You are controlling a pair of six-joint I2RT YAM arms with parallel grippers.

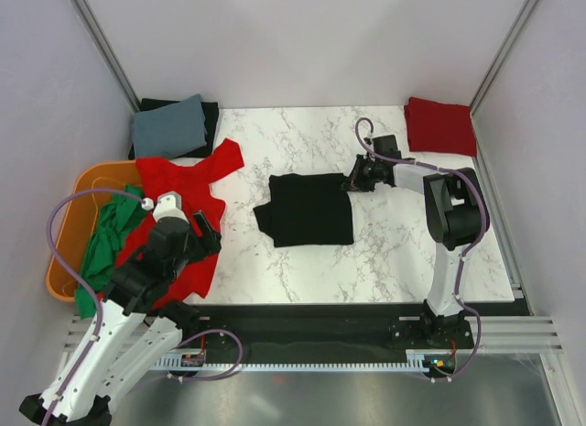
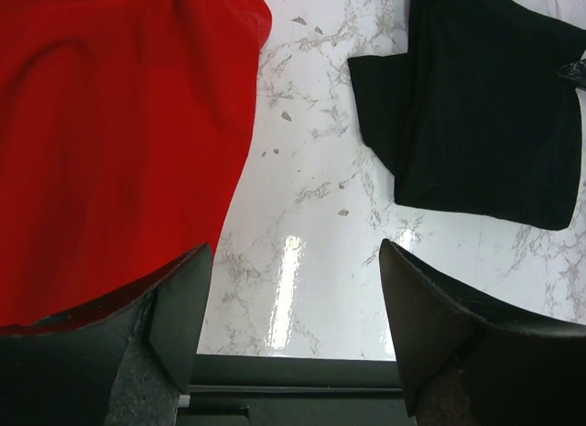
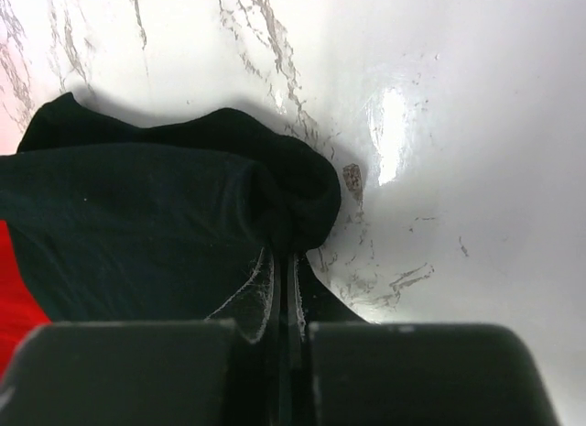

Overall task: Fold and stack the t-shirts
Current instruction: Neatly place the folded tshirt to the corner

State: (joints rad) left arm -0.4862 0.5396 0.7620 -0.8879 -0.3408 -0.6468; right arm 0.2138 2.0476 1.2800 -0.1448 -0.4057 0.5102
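Black t-shirt (image 1: 307, 209): partly folded into a rough rectangle, it lies flat in the middle of the marble table (image 1: 394, 252), with its right edge bunched up.
Right gripper (image 3: 282, 261): clenched on that bunched right edge. The wrist view shows black cloth pinched between the two closed fingers, low over the table.
Red t-shirt (image 1: 183, 202): spread out unfolded on the left side of the table. One sleeve points toward the far side, and the left part lies against the orange tub (image 1: 87, 180).
Left gripper (image 2: 293, 298): released, with its fingers spread wide and nothing between them, raised well above the table near its front edge. Its left finger (image 2: 179, 307) overlaps the red hem in the wrist view, but is well above it.
Green t-shirt (image 1: 108, 238): crumpled, lying in the orange tub and spilling over its near rim.
Grey-blue t-shirt (image 1: 169, 126): folded, resting on a folded black garment (image 1: 209, 114) in the far-left corner.
Folded red t-shirt (image 1: 440, 125): in the far-right corner, well apart from the others.
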